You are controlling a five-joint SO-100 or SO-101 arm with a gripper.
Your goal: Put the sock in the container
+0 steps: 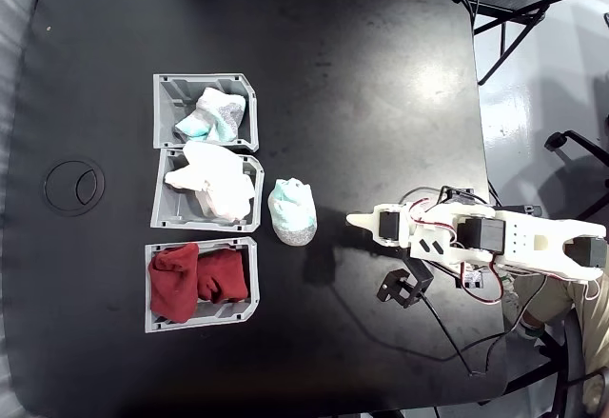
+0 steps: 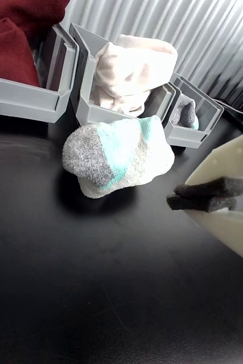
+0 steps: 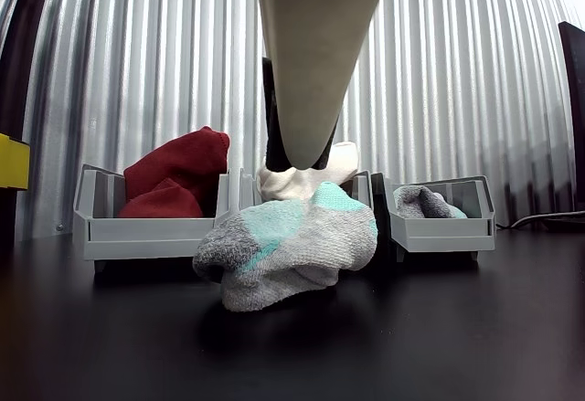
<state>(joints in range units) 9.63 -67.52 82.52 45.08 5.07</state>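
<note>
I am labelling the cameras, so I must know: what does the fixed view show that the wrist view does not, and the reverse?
The fixed view adds the whole white arm, the full black table and a ring mark on it. The wrist view adds the corrugated wall and a close look at the claw with its dark foam pads. Both show the mint sock inside the container, and the grey-toed sock loose on the table.

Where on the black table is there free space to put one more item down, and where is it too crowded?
Free: the wide bare table above the bins, the strip along its bottom edge, and the left side around the ring mark. Crowded: the stacked bins, namely the container, the white-sock bin and the red-sock bin. The loose mint sock lies between them and the hand.
</note>
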